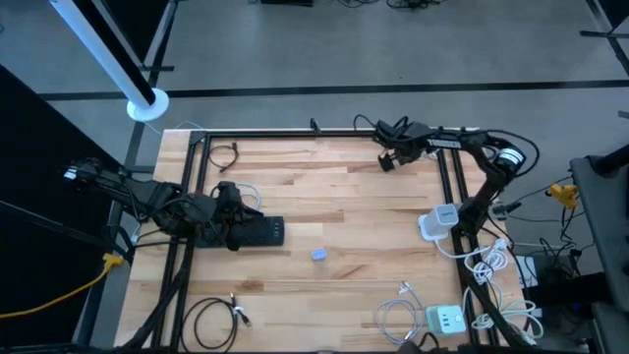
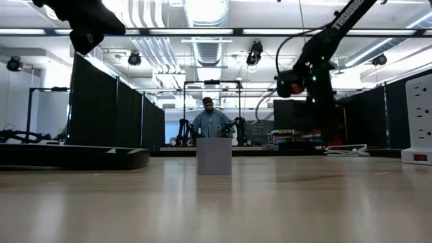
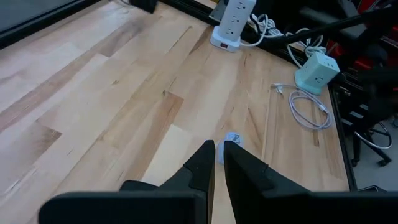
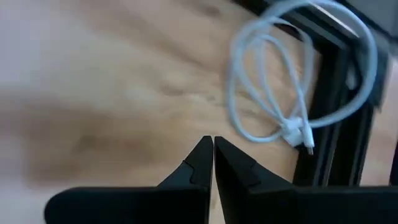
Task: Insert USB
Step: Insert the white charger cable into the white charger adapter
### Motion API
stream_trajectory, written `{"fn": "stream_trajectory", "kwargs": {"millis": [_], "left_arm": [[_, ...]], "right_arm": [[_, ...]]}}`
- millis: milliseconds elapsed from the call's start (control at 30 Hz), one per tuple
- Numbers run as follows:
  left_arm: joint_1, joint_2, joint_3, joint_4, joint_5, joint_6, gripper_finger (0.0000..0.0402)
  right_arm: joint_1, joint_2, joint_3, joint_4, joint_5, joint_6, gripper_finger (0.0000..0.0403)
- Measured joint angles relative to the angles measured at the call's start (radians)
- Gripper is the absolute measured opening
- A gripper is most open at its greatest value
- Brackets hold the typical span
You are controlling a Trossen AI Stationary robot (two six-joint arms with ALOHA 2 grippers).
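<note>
Two dark jointed arms with black cables, each tool [image 3: 217, 163] ending in tapered black fingers [image 4: 200, 163]

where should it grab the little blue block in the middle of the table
Grip the small blue block across two opposite side faces, coming straight down from above. It stands upright and alone on bare wood with space all round, so fingers fit on either side. The left gripper is nearer, with its fingers close together.

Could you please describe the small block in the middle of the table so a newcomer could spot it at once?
On the light wooden table, look to the open centre, right of the flat black device. There stands a small pale blue-grey cube, alone and apart from the white cables and power strips along the right edge.
</note>
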Motion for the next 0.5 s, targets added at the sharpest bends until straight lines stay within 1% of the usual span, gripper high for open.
{"fn": "stream_trajectory", "kwargs": {"millis": [67, 167, 233, 333, 433, 500], "left_arm": [[0.0, -0.001, 0.0, 0.0, 0.0, 0.007, 0.0022], [0.0, -0.002, 0.0, -0.002, 0.0, 0.016, 0.0022], [0.0, -0.002, 0.0, -0.008, 0.0, 0.016, 0.0022], [0.0, -0.003, 0.0, -0.016, 0.006, 0.014, 0.0022], [0.0, -0.004, 0.0, -0.037, 0.008, 0.018, 0.0022], [0.0, -0.004, 0.0, -0.043, 0.008, 0.025, 0.0022]], "right_arm": [[-0.015, 0.009, -0.024, 0.024, 0.007, 0.175, 0.0], [-0.021, 0.018, -0.068, 0.067, 0.005, 0.325, 0.0], [-0.022, 0.018, -0.081, 0.089, 0.015, 0.382, 0.0], [-0.021, 0.012, -0.088, 0.083, 0.073, 0.463, 0.0], [-0.031, 0.004, -0.088, 0.094, 0.114, 0.495, 0.0], [-0.047, 0.009, -0.094, 0.108, 0.113, 0.496, 0.0]]}}
